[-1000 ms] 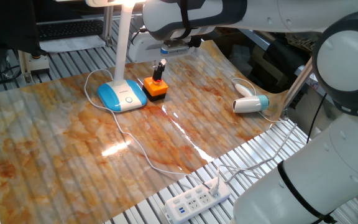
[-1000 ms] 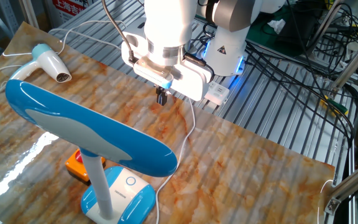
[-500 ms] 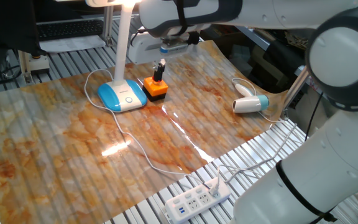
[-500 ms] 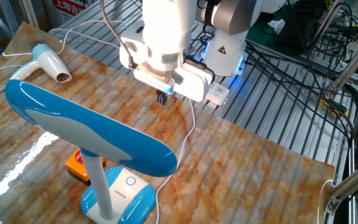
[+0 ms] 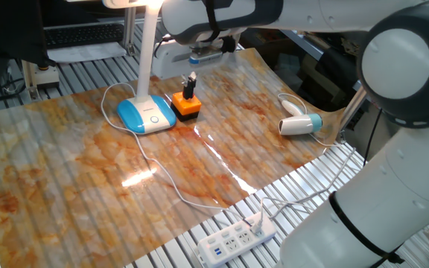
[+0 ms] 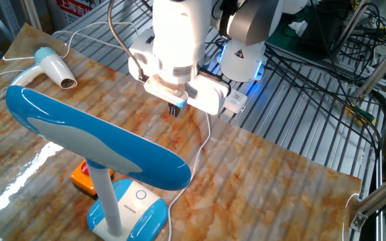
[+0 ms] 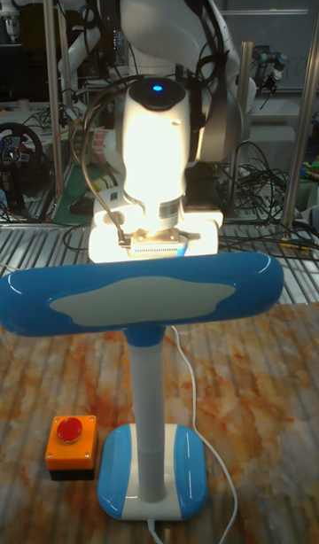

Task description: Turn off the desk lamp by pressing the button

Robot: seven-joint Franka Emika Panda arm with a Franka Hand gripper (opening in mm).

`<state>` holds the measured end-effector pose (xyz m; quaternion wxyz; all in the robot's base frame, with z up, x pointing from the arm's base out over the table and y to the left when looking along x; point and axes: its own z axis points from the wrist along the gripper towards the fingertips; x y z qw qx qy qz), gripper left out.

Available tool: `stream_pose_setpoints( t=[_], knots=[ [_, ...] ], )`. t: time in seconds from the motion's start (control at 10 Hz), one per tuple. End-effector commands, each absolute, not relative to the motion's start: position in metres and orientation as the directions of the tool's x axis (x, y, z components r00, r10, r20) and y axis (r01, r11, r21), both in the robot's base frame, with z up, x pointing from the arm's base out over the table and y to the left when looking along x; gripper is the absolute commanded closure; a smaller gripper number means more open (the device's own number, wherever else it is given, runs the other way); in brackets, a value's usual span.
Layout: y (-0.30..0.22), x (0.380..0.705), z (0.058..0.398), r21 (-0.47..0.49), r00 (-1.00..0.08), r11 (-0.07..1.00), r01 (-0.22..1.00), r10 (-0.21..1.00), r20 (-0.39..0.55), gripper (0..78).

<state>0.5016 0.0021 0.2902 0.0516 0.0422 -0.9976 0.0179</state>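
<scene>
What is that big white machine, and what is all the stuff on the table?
It is a robot arm with a black gripper at its tip, a two-finger pincher. It holds nothing and hangs above the table. Three cameras look from different sides. On the orange marbled table stands a white and blue desk lamp, shining. Its small round white button sits on the base. Beside the lamp is an orange box with a red knob. Farther off lie a white and blue hair dryer and a white power strip.

I can read no words or numbers here. Beyond the hair dryer a red sign (image 6: 79,7) carries white characters, cut off and too small to read; my arm's base bears only a small dark triangle mark.
</scene>
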Motion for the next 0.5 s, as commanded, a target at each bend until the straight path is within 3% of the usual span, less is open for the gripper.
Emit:
stream_pose_setpoints(
  t=[0.1, 0.5],
  knots=[
    [0.0061, 0.5075, 0.2777, -0.024, -0.996, 0.997, -0.076, -0.075, 0.042, 77.6],
    [0.0077, 0.5095, 0.2719, -0.021, -0.997, 0.998, -0.051, -0.052, -0.051, 77.6]
  ],
)
